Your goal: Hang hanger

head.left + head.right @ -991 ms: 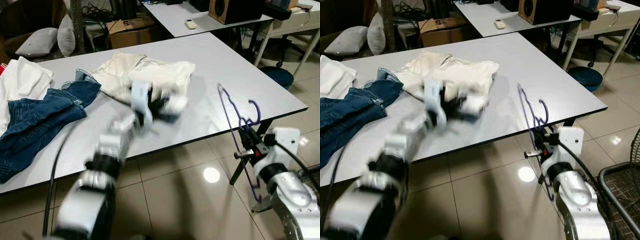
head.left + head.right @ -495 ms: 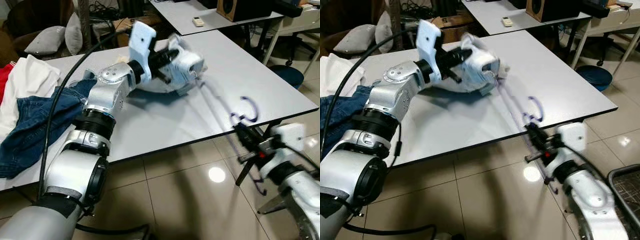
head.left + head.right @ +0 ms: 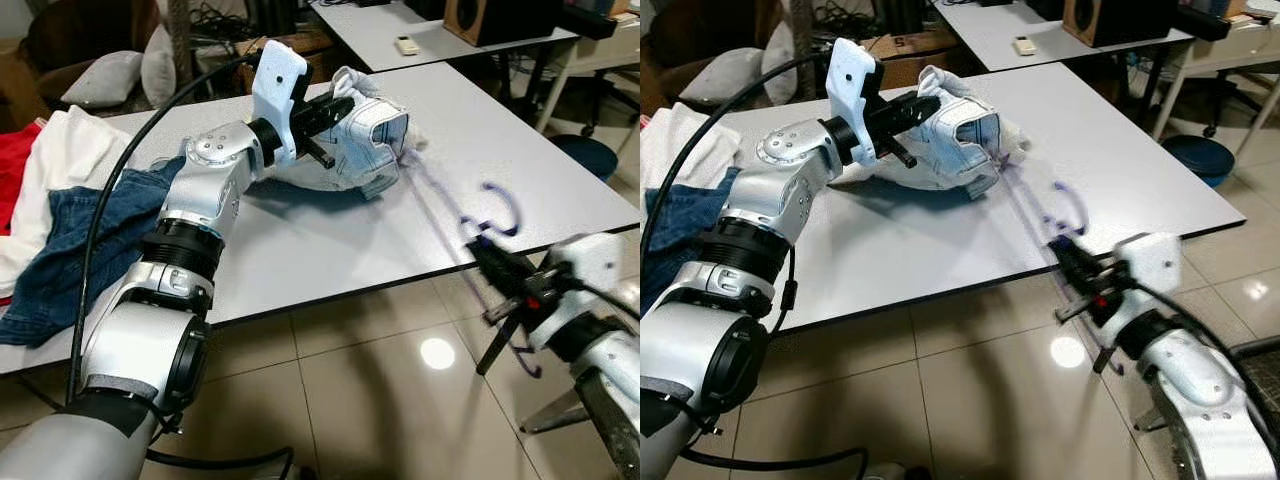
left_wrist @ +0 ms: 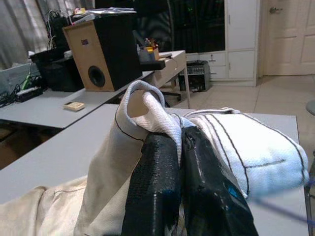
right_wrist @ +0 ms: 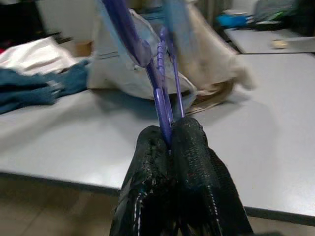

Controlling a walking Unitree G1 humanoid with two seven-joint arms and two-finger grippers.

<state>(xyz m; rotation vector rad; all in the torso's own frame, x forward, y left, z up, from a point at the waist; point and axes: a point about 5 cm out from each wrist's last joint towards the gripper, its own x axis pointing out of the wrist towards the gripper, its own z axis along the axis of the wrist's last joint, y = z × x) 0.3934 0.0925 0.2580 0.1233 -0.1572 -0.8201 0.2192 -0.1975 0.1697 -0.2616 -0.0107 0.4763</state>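
Where the heap of clothes runs off the table's left end, the blue jeans (image 3: 90, 240) and the white garment (image 3: 62, 160) over them are cut by the frame, so their full shape cannot be told. Next along, the left tool (image 3: 923, 105) is raised over the white table (image 3: 330, 250), its two black fingers (image 4: 157, 182) pressed together on a fold of the cream shirt (image 3: 955, 135), which hangs bunched from the grip with its lower part lying on the tabletop. How the shirt's collar or opening lies inside that bunch cannot be made out. Right of the shirt the tabletop is bare up to its front and right edges, with tiled floor (image 3: 370, 400) below the front edge. The purple hanger (image 3: 470, 215) is thin and blurred: its long bar slants from the shirt's side down across the table's front edge, and its hook curls up near that edge. At the far right, off the table, the right tool (image 3: 500, 268) is closed on the hanger's neck, the base of the hook pinched between its fingers (image 5: 192, 167).
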